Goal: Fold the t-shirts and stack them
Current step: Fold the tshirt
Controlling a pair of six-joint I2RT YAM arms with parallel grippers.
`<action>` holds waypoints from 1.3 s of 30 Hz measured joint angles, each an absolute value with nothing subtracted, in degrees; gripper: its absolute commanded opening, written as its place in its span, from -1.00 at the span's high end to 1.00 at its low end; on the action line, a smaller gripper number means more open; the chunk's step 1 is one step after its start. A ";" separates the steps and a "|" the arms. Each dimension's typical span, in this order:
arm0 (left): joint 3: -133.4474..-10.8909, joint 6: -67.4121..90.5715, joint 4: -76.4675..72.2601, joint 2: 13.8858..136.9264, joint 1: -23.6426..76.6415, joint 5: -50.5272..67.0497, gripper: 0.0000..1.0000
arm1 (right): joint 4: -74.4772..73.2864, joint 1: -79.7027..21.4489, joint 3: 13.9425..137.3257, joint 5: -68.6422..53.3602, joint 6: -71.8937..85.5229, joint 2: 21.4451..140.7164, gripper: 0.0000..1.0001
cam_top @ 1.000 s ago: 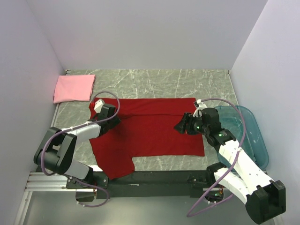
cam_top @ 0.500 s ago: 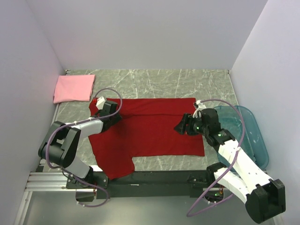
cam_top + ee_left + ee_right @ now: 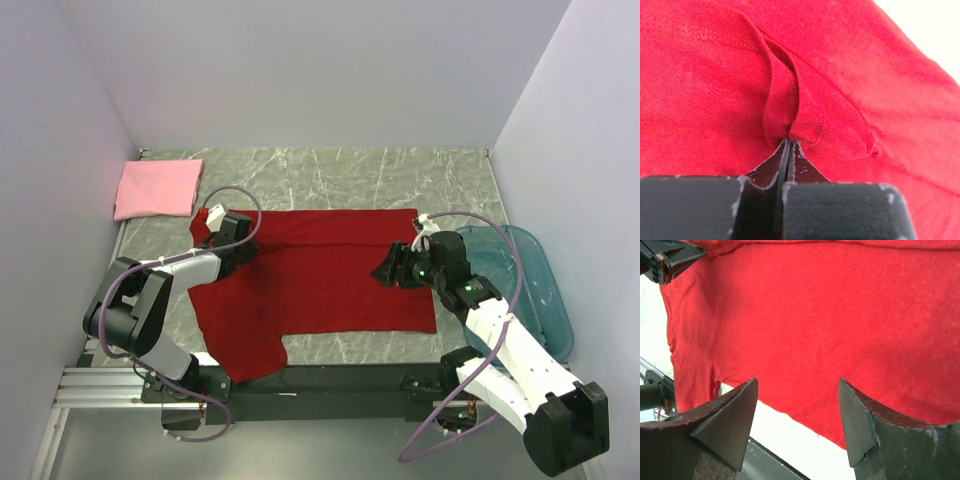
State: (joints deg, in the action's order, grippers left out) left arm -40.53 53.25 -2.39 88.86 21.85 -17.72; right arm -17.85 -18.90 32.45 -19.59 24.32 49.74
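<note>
The deep red t-shirt [image 3: 320,285] lies spread flat across the middle of the table, one sleeve hanging toward the near edge. My left gripper [image 3: 243,252] sits low on its upper left part, near the sleeve. In the left wrist view the left gripper [image 3: 789,141] is shut, with a raised fold of the red shirt [image 3: 782,100] pinched at its tips. My right gripper [image 3: 386,268] hovers over the shirt's right part. It stands open [image 3: 797,385] with only red cloth [image 3: 840,305] below it. The light pink t-shirt [image 3: 158,188] lies folded at the far left corner.
A translucent teal-blue bin [image 3: 535,250] sits at the table's right edge, under the right arm. Walls close in the table on the left, back and right. The arms' black base rail [image 3: 330,380] runs along the near edge.
My left gripper has slid a little on the red shirt and shut on a fold of it. The right arm has barely moved.
</note>
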 measured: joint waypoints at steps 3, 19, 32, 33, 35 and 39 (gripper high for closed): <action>-40.64 53.52 -1.39 88.42 22.09 -17.37 0.99 | -17.85 -18.90 32.45 -19.59 24.32 49.74 -0.43; -43.64 62.96 11.92 81.19 28.01 -12.16 0.82 | -17.87 -18.90 32.45 -19.62 24.12 49.56 -0.43; -43.42 70.11 13.82 81.17 37.80 -10.15 0.18 | -17.85 -18.90 32.16 -20.25 23.77 49.56 -0.43; -43.42 70.30 14.26 81.06 38.02 -10.26 0.08 | -17.82 -18.90 32.16 -20.45 23.68 49.56 -0.43; -43.42 70.61 15.33 80.36 38.09 -10.59 -0.22 | -17.72 -18.90 32.14 -20.86 23.64 49.60 -0.42; -43.40 69.63 18.65 74.89 37.87 -14.50 -0.66 | -17.10 -18.90 31.83 -22.52 23.66 49.98 -0.40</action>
